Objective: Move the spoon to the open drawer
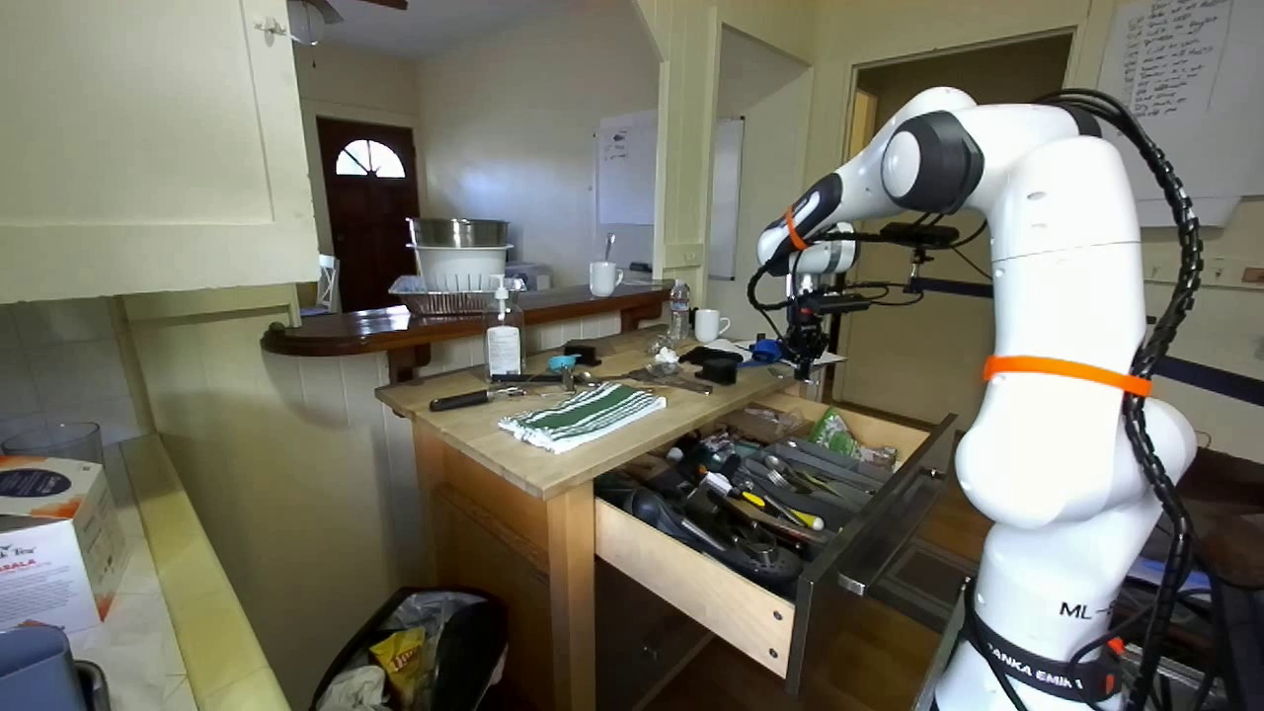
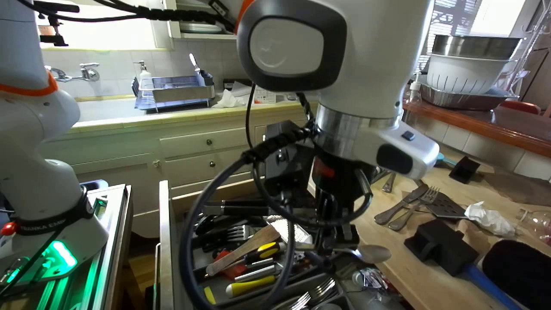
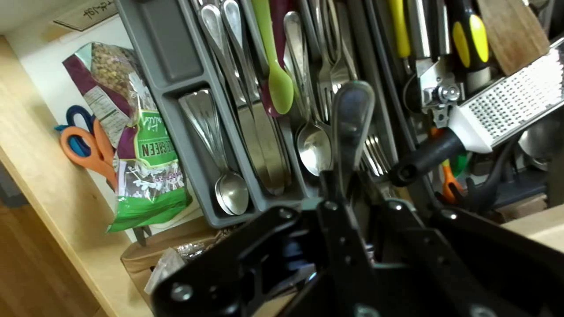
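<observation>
my tool (image 3: 348,187) is clamped on the spoon (image 3: 352,125), a finger to each side of it, and i hold it in the air just off the drawer-side edge of the desk (image 1: 632,434), toward the far end of that edge in an exterior view. the drawer (image 1: 691,583) is pulled out from beneath that same edge, so the spoon hangs above it, not yet in it.

i judge the grip sits partway along the spoon for balance: the handle juts out one side and the bowl (image 2: 373,254) the other. the bowl points at the desk's edge, the handle over the cutlery tray (image 3: 169,44). the tray sorts by kind: table knives (image 3: 271,141) in one slot, a larger metal spoon (image 3: 314,149) in the next, small spoons (image 3: 231,191) in a short one. i take that to be why the handle runs roughly along the slots; aimed so, it could drop in lengthwise.

near the drawer-side edge a knife (image 2: 401,204) and a fork (image 2: 413,209) lie together on the desk, and a striped towel (image 1: 588,417) spreads by the corner nearest the camera in an exterior view, both clear of my path, i think. next i would lower and let go, minding that the bowl doesn't catch the desk's edge
</observation>
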`<move>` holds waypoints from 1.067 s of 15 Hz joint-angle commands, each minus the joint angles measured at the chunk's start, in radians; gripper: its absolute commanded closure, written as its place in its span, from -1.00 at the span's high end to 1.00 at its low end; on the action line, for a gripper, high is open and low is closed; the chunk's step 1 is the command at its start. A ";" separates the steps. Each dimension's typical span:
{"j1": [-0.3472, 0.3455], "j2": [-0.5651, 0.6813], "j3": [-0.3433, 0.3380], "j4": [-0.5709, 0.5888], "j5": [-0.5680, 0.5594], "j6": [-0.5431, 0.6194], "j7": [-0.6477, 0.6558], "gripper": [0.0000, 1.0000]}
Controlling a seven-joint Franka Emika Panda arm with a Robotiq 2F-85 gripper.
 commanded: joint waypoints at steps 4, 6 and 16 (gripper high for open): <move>-0.007 0.024 0.005 0.005 -0.011 0.012 0.002 -0.73; -0.009 0.027 0.005 -0.001 -0.017 0.049 -0.012 -0.93; -0.186 0.232 0.034 0.016 0.025 0.289 -0.296 -0.93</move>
